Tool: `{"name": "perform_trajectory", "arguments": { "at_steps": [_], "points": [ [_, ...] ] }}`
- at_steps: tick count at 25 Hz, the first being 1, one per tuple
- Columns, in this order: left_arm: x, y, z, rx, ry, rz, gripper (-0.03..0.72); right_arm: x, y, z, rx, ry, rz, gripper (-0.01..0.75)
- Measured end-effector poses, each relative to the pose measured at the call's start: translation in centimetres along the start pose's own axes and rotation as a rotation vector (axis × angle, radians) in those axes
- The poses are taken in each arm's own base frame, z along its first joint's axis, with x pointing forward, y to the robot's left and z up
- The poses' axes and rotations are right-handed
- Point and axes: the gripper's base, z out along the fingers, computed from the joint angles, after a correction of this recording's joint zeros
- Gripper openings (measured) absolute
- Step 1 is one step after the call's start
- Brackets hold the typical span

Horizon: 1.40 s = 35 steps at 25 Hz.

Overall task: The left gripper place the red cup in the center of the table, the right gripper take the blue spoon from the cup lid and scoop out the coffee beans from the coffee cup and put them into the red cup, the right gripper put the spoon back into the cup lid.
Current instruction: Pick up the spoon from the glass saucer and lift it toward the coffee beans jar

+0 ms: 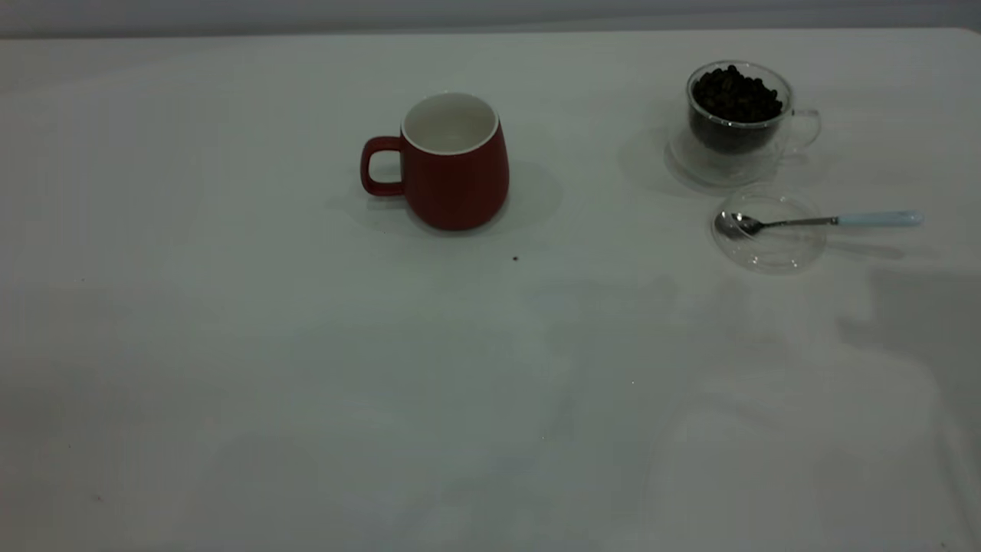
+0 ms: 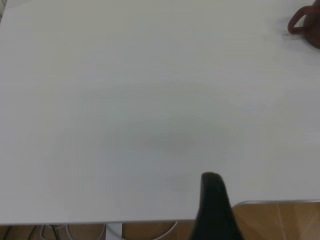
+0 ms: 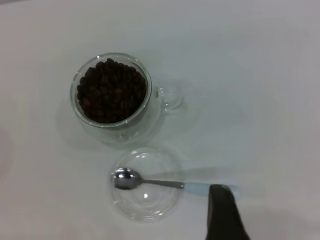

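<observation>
The red cup [image 1: 452, 165] stands upright on the table [image 1: 306, 368] near the middle, handle to the left, white inside empty; its edge shows in the left wrist view [image 2: 306, 25]. The coffee cup [image 1: 737, 115] full of coffee beans [image 1: 736, 93] stands at the far right. In front of it lies the cup lid [image 1: 769, 232] with the blue spoon [image 1: 812, 221], bowl in the lid, handle pointing right. A dark part of my right gripper [image 3: 222, 212] hangs over the spoon's handle [image 3: 197, 188]. My left gripper [image 2: 215, 210] is at the table's near edge, far from the red cup.
The coffee cup [image 3: 111, 92] and the cup lid [image 3: 147, 184] stand close together. A small dark speck [image 1: 515, 258] lies in front of the red cup. Neither arm shows in the exterior view. Wooden floor [image 2: 280, 222] shows past the table's edge.
</observation>
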Motion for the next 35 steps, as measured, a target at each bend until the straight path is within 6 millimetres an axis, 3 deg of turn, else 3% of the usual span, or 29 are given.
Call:
{"name": "perform_trajectory", "arguments": {
  "at_steps": [5, 12, 15, 25, 31, 35],
  "points": [
    [0.0, 0.0, 0.0, 0.0, 0.0, 0.0, 0.587, -1.6, 0.0, -0.2, 0.046, 0.114, -0.053, 0.468],
    [0.0, 0.0, 0.0, 0.0, 0.0, 0.0, 0.587, -1.1, -0.2, -0.3, 0.066, 0.248, -0.13, 0.465],
    [0.0, 0.0, 0.0, 0.0, 0.0, 0.0, 0.587, -0.7, -0.8, 1.1, 0.069, 0.26, -0.083, 0.465],
    [0.0, 0.0, 0.0, 0.0, 0.0, -0.001, 0.587, 1.7, -7.4, 5.0, 0.169, 0.37, 0.159, 0.452],
    [0.0, 0.0, 0.0, 0.0, 0.0, -0.001, 0.587, 2.8, -7.8, 6.6, 0.134, 0.383, 0.251, 0.427],
    [0.0, 0.0, 0.0, 0.0, 0.0, -0.002, 0.587, 2.2, -7.3, 7.1, 0.071, 0.351, 0.305, 0.424]
  ]
}}
